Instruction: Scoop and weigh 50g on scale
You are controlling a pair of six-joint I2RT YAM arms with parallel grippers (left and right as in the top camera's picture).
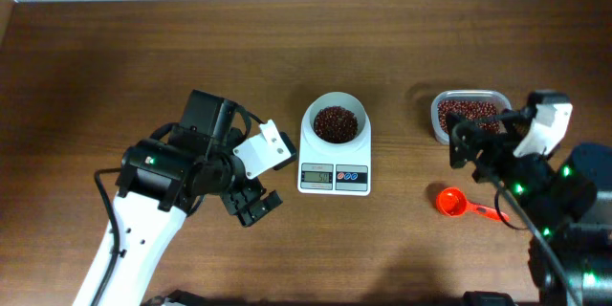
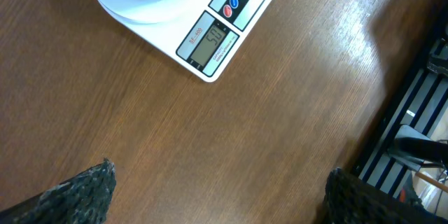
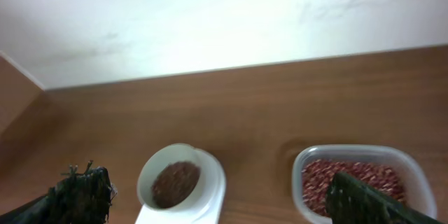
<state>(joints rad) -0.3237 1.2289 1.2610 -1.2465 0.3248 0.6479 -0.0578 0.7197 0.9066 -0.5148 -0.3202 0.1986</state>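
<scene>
At table (image 1: 143, 38) centre: scale (image 1: 308, 156), display (image 2: 210, 42) and buttons toward the robot, white bowl (image 1: 335, 98) on top with dark red beans (image 1: 335, 124) inside. Digits lit on display, a 5 and a 0. Right of scale, well apart: clear tub (image 1: 435, 120), filled with paler beans. Nearer the robot than the tub: orange scoop (image 1: 449, 201), flat on the table, handle toward the right, untouched. Left of scale, near its front corner: left gripper (image 1: 252, 205), 2 fingers (image 2: 77, 192) spread fully wide, nothing between them, above bare wood. High above the tub's near edge: right gripper (image 1: 475, 148), 2 fingers (image 3: 77, 196) likewise spread fully wide, holding nothing, aimed toward tub and scale.
</scene>
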